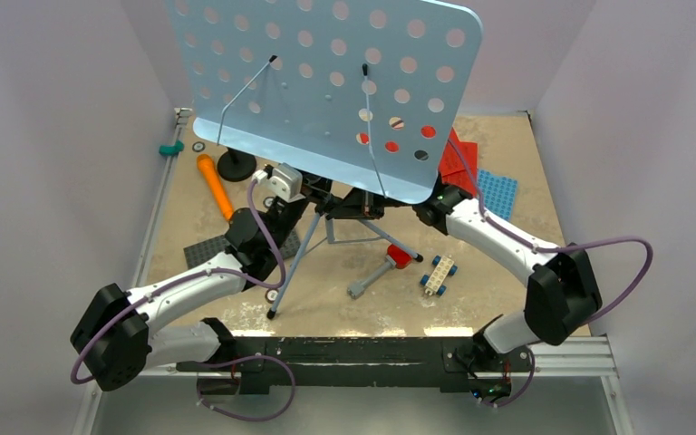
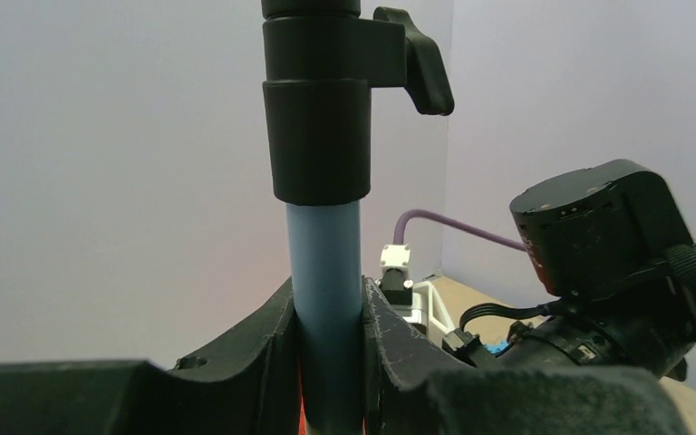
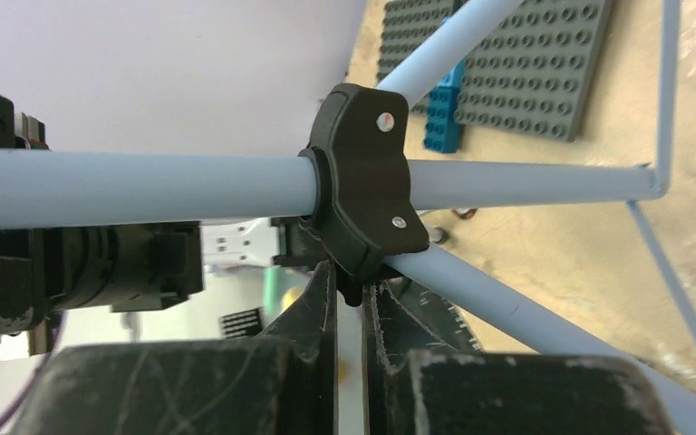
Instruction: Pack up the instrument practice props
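You are looking at plain pale walls around a scuffed tan table, metal rails alongside, evenly lit.

The pale-blue music stand, full of round holes, stands up in the middle of the table on thin grey legs. Red pages lie flat behind it, on the right. The orange toy microphone lies on its side at the left, just beside the little black mic stand.

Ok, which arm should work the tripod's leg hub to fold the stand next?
Right, probably. The right fingers are closed at the black leg hub; the left fingers clamp the blue pole below its collar, steadying it.
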You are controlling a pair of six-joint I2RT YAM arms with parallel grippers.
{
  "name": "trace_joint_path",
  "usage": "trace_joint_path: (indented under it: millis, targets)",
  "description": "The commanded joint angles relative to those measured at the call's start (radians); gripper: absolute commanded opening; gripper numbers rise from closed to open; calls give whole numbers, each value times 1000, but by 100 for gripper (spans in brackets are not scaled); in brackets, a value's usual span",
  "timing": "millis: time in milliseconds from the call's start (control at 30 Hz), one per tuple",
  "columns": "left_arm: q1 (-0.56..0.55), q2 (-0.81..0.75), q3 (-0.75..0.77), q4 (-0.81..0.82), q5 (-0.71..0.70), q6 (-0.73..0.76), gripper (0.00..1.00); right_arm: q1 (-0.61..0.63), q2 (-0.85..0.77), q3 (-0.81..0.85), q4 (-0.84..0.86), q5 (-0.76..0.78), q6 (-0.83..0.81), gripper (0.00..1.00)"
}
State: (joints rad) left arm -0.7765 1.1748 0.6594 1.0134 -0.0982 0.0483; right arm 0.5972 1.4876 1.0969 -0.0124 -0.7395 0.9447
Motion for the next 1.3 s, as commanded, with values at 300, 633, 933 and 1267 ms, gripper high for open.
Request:
trace_joint_path:
  millis: [300,633,933,1267]
  targets:
    - [-18,105,-21,-257,51,-3,0,206,-209,-212,297,786,-994,0]
    - [-20,102,-20,-292,41,-68,0,403,-173,-392,736,1109,-1695,0]
    - [-21,111,-28,-309,41,-130,0,567,4,-474,1219,1264,-2256,0]
    - [-21,116,-38,-326,43,-159,0,651,67,-444,1307,1391,-2430,0]
